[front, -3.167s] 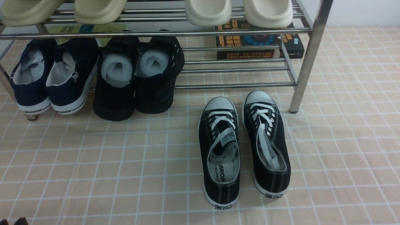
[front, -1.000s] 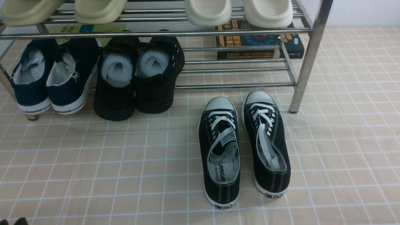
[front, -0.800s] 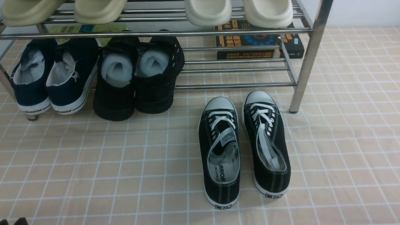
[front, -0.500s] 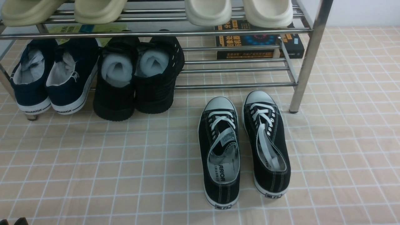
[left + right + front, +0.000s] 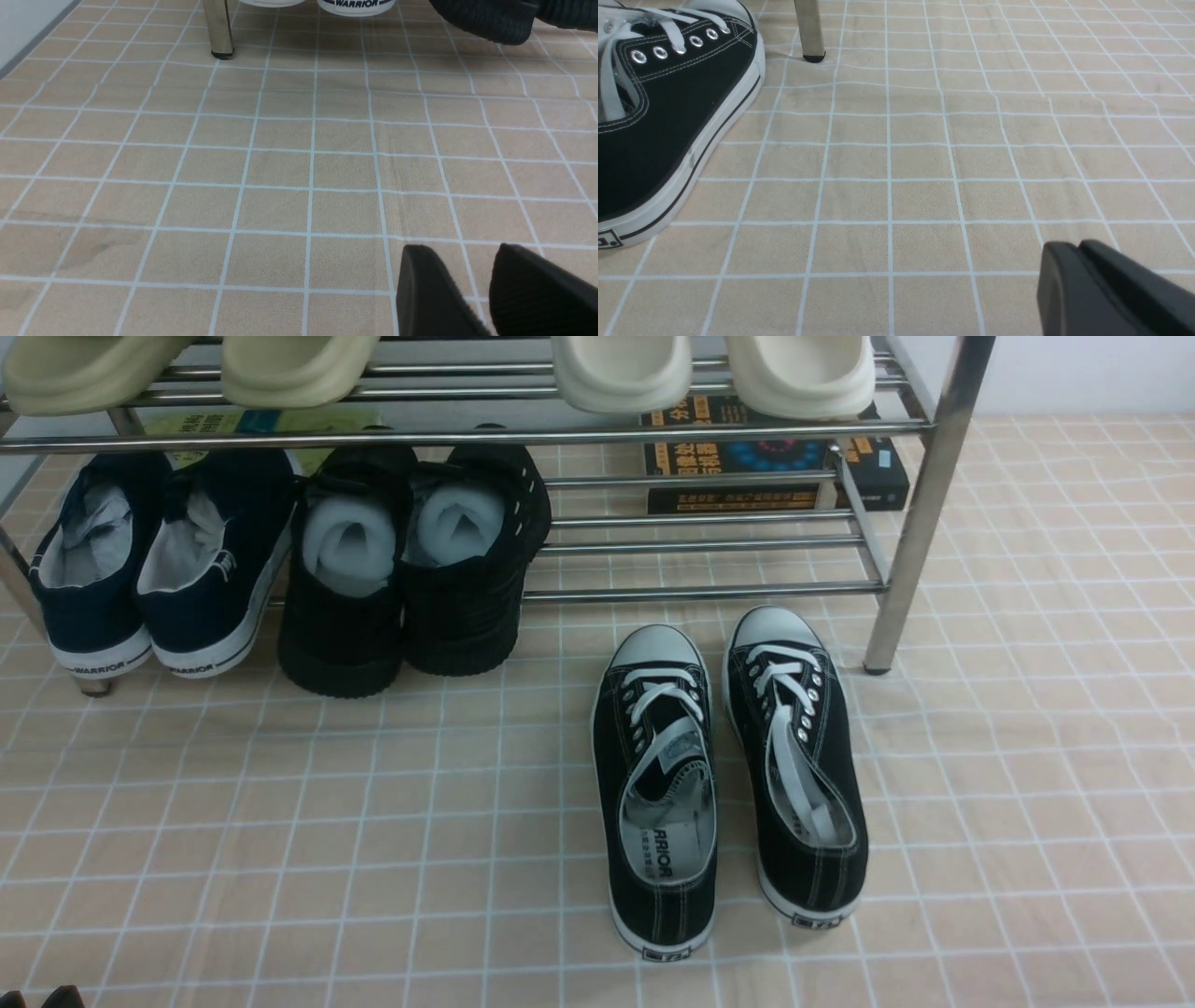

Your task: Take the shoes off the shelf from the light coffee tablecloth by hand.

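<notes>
Lower right of each wrist view: left gripper (image 5: 472, 275) fingers slightly spread, right gripper (image 5: 1078, 254) fingers pressed together, both holding nothing; mid-frame in the front view, the shoes (image 5: 728, 775) stand on the light coffee tablecloth (image 5: 280, 821); beyond, the shelf (image 5: 920, 504) fills the upper frame.

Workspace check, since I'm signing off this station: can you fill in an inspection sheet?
Surface: light coffee tablecloth, creased, faint stains.
Job's things: shoes on the cloth before the shelf, toes toward it.
Clutter: navy sneakers, black foam-stuffed shoes on the lower tier; slippers above; books behind.
Grippers: left gripper slightly open, empty; right gripper shut, empty.
Cables: nothing seen.
Surroundings: pale wall.
</notes>
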`<state>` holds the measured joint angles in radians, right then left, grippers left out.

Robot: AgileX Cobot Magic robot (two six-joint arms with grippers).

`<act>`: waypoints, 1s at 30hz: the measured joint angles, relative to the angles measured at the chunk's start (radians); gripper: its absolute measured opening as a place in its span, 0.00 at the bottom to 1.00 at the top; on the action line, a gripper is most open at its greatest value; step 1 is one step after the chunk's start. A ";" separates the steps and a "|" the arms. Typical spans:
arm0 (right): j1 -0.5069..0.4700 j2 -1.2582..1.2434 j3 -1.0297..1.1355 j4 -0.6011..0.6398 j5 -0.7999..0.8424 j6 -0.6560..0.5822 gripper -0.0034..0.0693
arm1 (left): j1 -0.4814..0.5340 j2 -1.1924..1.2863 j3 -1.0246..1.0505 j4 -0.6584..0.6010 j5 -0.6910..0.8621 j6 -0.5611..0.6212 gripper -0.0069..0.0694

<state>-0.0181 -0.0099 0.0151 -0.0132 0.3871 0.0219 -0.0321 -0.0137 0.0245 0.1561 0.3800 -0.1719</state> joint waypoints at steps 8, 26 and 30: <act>0.000 0.000 0.000 0.000 0.000 0.000 0.13 | 0.000 0.000 0.000 0.000 0.000 0.000 0.40; 0.000 0.000 0.000 0.000 0.000 0.000 0.14 | 0.000 0.000 0.000 0.000 0.000 0.000 0.40; 0.000 0.000 0.000 0.000 0.000 0.000 0.15 | 0.000 0.000 0.000 0.000 0.000 0.000 0.40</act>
<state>-0.0181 -0.0099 0.0151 -0.0132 0.3871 0.0219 -0.0321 -0.0137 0.0245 0.1561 0.3800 -0.1719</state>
